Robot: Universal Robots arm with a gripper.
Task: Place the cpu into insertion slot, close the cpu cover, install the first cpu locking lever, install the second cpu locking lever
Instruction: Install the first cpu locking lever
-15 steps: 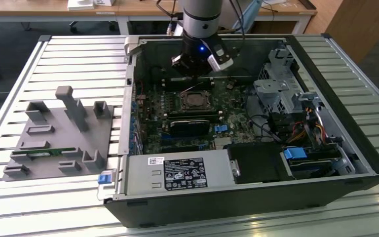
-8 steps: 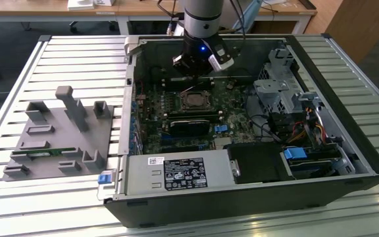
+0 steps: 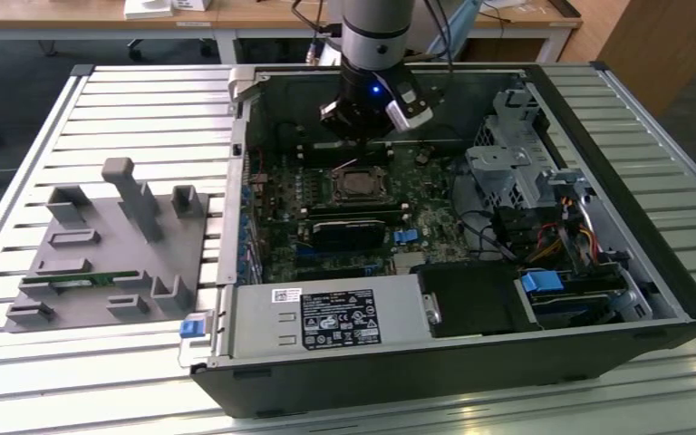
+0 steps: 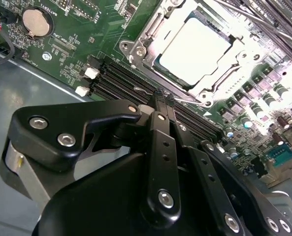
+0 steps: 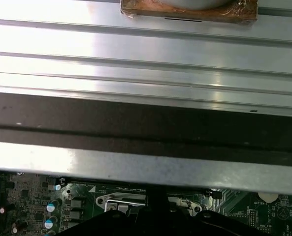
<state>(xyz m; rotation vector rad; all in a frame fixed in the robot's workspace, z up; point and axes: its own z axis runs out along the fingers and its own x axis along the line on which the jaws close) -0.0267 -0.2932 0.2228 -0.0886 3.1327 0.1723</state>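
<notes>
The pincer (image 4: 161, 98) is seen in the second wrist view with its fingers drawn together, their tips at a thin wire lever (image 4: 150, 91) beside the socket; whether the wire is actually nipped between them cannot be told. Just beyond the tips, the cpu (image 4: 195, 49) lies seated in the insertion slot (image 4: 158, 61), and the cpu cover (image 4: 210, 81) appears lowered around it. Close beside the tips the memory slots (image 4: 116, 81) run along the green board (image 4: 86, 29). It is judged that the springy wire could slip off the tips, and that a slipping tip could scrape the neighbouring slots.
</notes>
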